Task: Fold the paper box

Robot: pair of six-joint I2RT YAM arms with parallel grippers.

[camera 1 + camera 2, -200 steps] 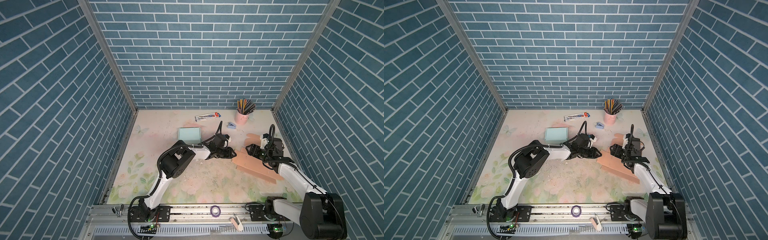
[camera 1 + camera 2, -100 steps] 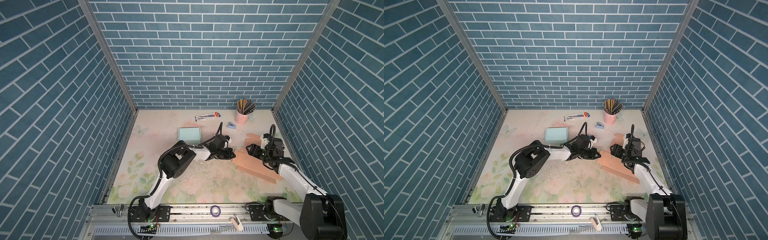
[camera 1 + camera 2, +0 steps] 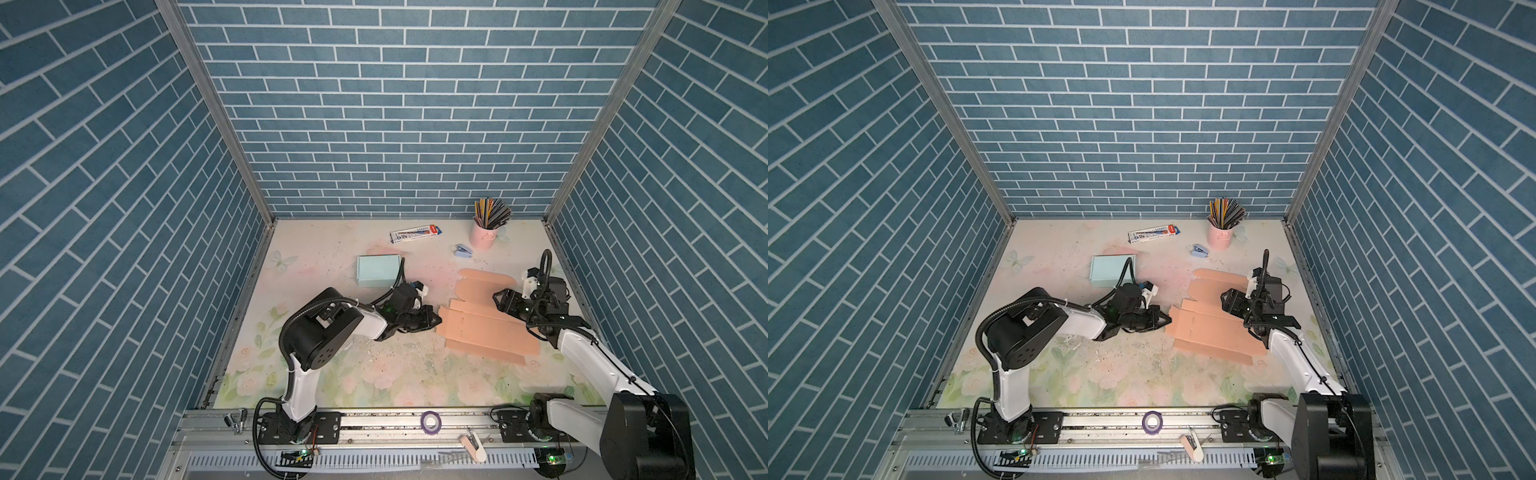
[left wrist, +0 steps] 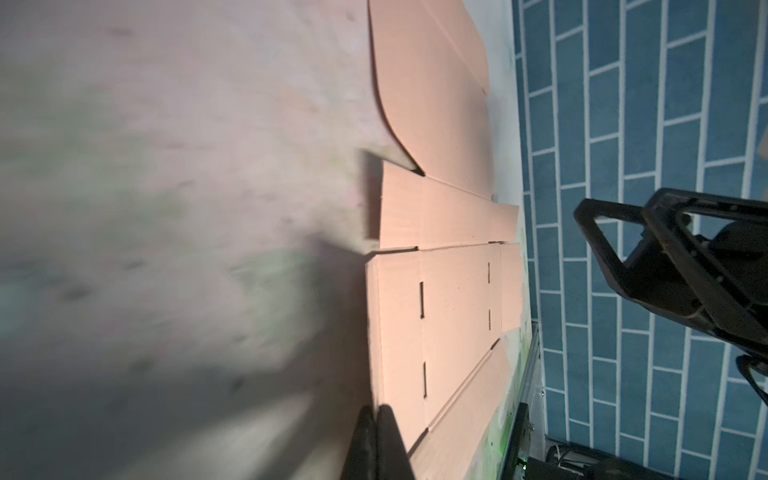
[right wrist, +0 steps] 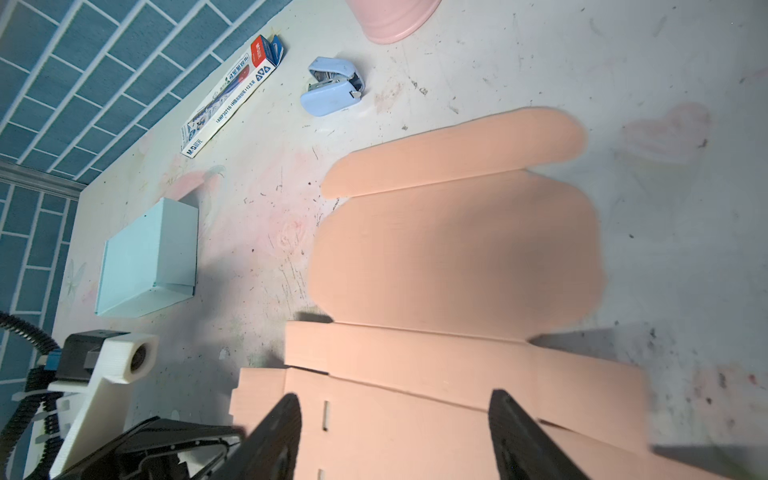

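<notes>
The paper box (image 3: pixel 486 332) (image 3: pixel 1212 334) is a flat peach cardboard cutout lying unfolded on the table, right of the middle, in both top views. My left gripper (image 3: pixel 436 321) (image 3: pixel 1166 321) lies low at the cutout's left edge. In the left wrist view its fingers (image 4: pixel 388 432) are pressed together, and the paper box (image 4: pixel 453 307) runs its edge in between them. My right gripper (image 3: pixel 505 302) (image 5: pixel 395 428) hovers over the cutout's far right part, open. The right wrist view shows its fingers (image 5: pixel 282 428) wide apart above the paper box (image 5: pixel 453 249), with nothing between them.
A light blue box (image 3: pixel 378 270) (image 5: pixel 149 257) sits behind my left arm. At the back lie a pen carton (image 3: pixel 415 234), a blue stapler (image 3: pixel 462 250) and a pink cup (image 3: pixel 482 239) of pencils. The right wall stands close to my right arm.
My left gripper's jaws have closed at the cutout's left edge. The right gripper has barely moved and stays open.
</notes>
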